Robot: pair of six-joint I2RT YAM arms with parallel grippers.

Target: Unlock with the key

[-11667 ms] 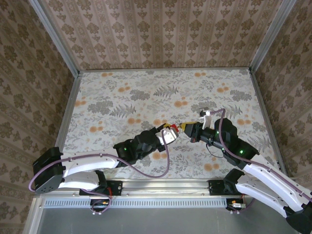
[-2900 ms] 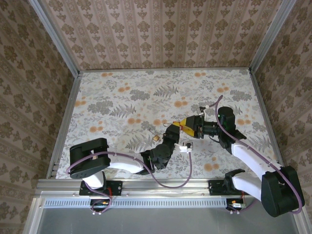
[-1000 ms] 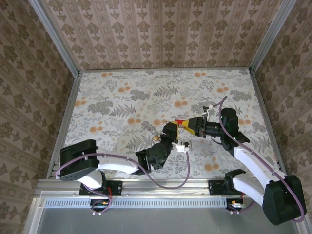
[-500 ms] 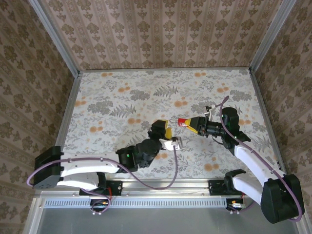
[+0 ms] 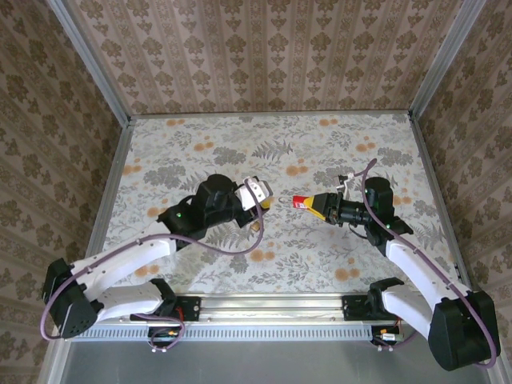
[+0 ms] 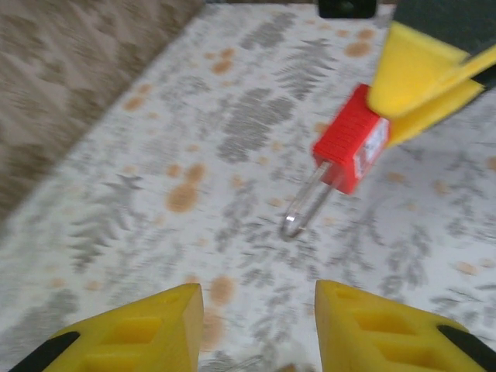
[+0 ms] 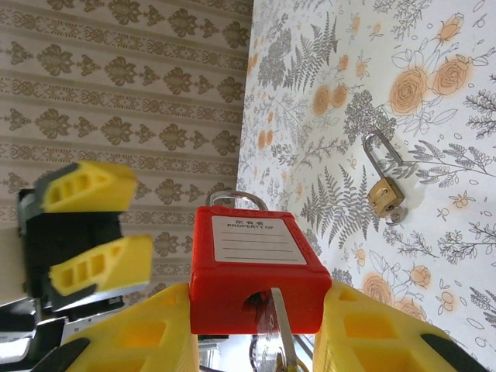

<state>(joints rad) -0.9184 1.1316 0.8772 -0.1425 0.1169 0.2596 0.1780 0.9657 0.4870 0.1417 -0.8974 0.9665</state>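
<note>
Above table centre: right gripper (image 5: 316, 202) clamped on red rectangular plastic padlock (image 5: 302, 200), steel shackle (image 6: 306, 205) pointing left, silver key (image 7: 280, 322) at keyhole. Just left, not touching: left gripper (image 6: 256, 298), yellow fingers spread, empty. Nearer, on floral-patterned table (image 5: 200, 144): small brass padlock (image 7: 385, 194).

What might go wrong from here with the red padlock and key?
The open left gripper faces the shackle end of the red padlock, while the key seems to sit at the opposite end, inside the right gripper, so reaching it risks a collision. The brass padlock lying nearby may get bumped.
</note>
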